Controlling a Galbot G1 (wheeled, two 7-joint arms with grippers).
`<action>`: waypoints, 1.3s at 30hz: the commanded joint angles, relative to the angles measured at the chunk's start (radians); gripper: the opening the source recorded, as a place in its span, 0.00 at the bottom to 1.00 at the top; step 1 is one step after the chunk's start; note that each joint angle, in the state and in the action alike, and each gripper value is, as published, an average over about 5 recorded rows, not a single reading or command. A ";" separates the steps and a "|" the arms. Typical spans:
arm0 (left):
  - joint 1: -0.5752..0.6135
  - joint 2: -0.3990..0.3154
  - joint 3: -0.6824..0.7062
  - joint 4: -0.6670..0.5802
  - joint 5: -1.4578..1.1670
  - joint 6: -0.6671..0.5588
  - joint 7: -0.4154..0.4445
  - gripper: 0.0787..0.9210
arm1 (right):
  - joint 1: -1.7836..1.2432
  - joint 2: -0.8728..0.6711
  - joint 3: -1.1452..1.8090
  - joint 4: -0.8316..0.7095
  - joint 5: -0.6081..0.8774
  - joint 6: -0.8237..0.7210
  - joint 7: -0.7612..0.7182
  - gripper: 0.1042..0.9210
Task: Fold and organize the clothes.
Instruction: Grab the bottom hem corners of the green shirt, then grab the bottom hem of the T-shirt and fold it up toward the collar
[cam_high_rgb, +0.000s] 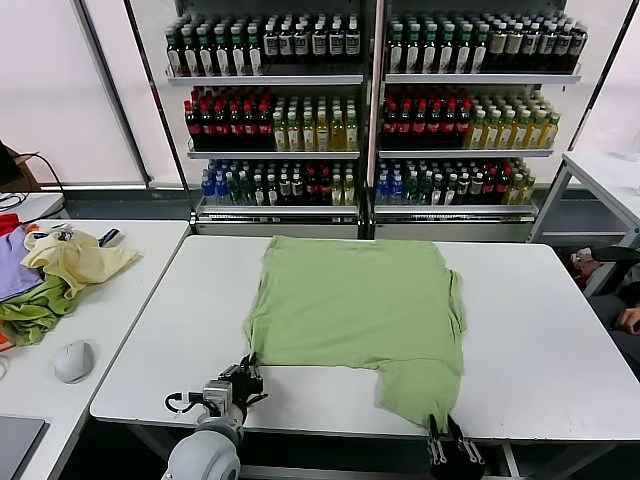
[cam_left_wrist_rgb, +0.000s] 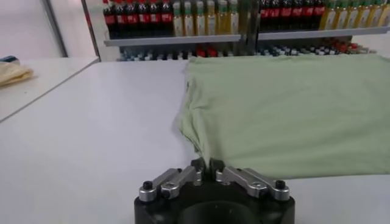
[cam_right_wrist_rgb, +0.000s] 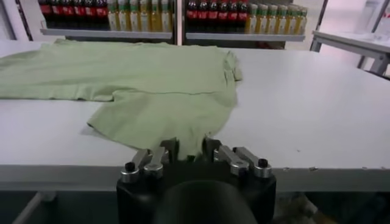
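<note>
The light green shirt (cam_high_rgb: 355, 300) lies spread flat on the white table (cam_high_rgb: 540, 330), with one flap reaching the front edge on the right. My left gripper (cam_high_rgb: 247, 375) is at the shirt's near left corner; in the left wrist view the gripper (cam_left_wrist_rgb: 207, 165) is shut on the edge of the shirt (cam_left_wrist_rgb: 292, 109). My right gripper (cam_high_rgb: 448, 435) is at the table's front edge. In the right wrist view this gripper (cam_right_wrist_rgb: 190, 146) is open, its fingers on either side of the hem of the shirt (cam_right_wrist_rgb: 152, 79). No buttons or printed patch show.
A heap of pale yellow, green and purple garments (cam_high_rgb: 60, 270) and a grey mouse (cam_high_rgb: 73, 360) lie on the side table at the left. Shelves of bottles (cam_high_rgb: 370, 110) stand behind the table. Another white table (cam_high_rgb: 610, 170) is at the right.
</note>
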 joint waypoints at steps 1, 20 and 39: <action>-0.005 0.013 -0.008 -0.033 -0.041 -0.071 0.010 0.03 | 0.022 -0.007 0.019 0.007 0.024 0.070 -0.042 0.16; -0.159 0.073 0.008 -0.023 -0.070 -0.104 0.059 0.03 | 0.343 -0.134 0.088 -0.004 0.134 0.115 -0.019 0.03; -0.419 0.041 0.099 0.249 -0.079 -0.083 0.053 0.03 | 0.793 -0.211 -0.026 -0.406 0.177 0.081 0.009 0.03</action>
